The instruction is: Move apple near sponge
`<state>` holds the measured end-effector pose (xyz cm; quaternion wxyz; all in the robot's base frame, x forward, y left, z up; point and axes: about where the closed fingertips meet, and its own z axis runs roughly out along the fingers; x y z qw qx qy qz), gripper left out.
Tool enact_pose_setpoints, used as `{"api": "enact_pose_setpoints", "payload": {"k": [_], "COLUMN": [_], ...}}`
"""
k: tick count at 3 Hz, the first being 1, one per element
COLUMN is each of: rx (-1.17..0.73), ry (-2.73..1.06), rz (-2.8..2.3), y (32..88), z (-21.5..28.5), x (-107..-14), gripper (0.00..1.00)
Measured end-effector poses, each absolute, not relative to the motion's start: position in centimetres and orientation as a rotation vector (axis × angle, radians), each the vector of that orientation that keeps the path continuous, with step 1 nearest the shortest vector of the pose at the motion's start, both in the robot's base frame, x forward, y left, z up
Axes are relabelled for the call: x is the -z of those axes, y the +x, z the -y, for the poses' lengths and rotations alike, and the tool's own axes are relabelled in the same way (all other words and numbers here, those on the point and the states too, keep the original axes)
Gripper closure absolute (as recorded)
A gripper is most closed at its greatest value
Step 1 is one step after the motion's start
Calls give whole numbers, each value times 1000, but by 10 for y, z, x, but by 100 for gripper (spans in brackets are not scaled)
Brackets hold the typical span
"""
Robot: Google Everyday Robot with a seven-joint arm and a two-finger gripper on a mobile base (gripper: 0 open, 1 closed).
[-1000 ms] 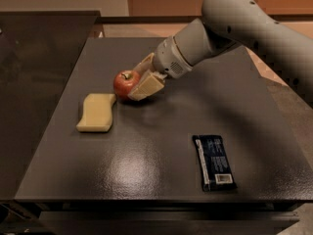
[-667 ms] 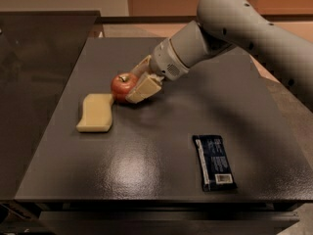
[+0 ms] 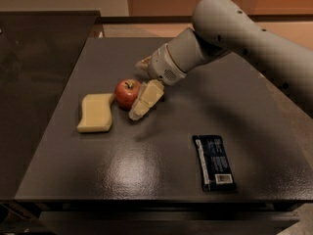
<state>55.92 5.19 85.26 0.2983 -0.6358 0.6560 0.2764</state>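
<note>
The small red apple [image 3: 127,93] sits on the dark table, right beside the right end of the pale yellow sponge [image 3: 95,112] and about touching it. My gripper [image 3: 139,88] is right at the apple, coming in from the right. Its near tan finger [image 3: 146,99] lies against the apple's right side and reaches down to the table. The far finger [image 3: 143,62] stands apart behind the apple. The jaws are spread and do not clamp the apple.
A black wrapped snack bar [image 3: 214,161] lies at the front right of the table [image 3: 161,175]. The grey arm [image 3: 244,31] reaches in from the upper right. The table's left edge adjoins another dark counter top [image 3: 34,82].
The apple has come down and slightly toward the sponge, onto the table. The near finger has swung away from the far one, so the jaws have widened around the apple.
</note>
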Motion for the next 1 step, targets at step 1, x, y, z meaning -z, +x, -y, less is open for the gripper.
{"api": "enact_pose_setpoints", "payload": {"k": [1], "rx": [-734], "ry": [-1689], "rz": [-1743], "y": [559], "z": [-52], "x": [-853], "gripper": [0]}}
